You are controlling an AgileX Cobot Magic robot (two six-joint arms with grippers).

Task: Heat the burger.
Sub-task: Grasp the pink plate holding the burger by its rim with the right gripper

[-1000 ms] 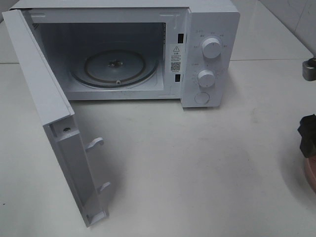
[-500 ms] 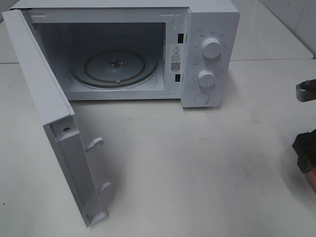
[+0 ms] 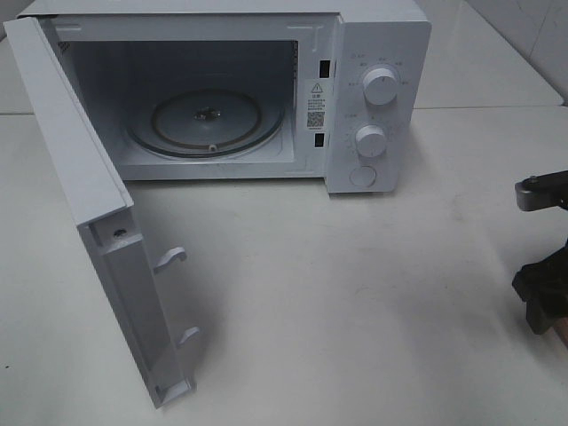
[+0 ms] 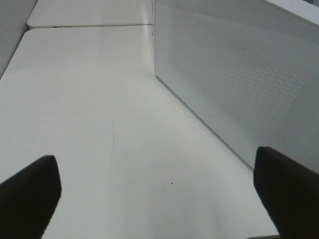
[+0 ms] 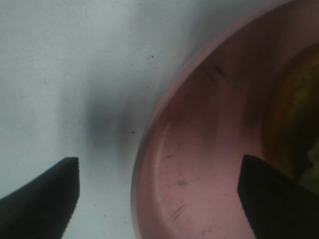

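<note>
Door point(image 3: 98, 231) of the microwave point(image 3: 377, 53) stood swung wide at the left, with the glass turntable point(image 3: 206, 120) bare inside, so loading looked to be the step in hand. The left gripper point(image 4: 159, 196) hung with jaws wide and nothing between them, over the table point(image 3: 355, 293) beside a perforated panel point(image 4: 239, 74). At the far right the right gripper point(image 5: 159, 196), jaws likewise spread wide, straddled the rim of the pink plate point(image 5: 199, 164), one finger over the table and the other over the dish. The burger point(image 5: 294, 119) sat on that plate, near the inner finger. The next move probably called for closing on the rim, lifting level, then carrying leftward past the knobs point(image 3: 380, 86) into the opening, whose frame and door edge narrowed the approach.
</note>
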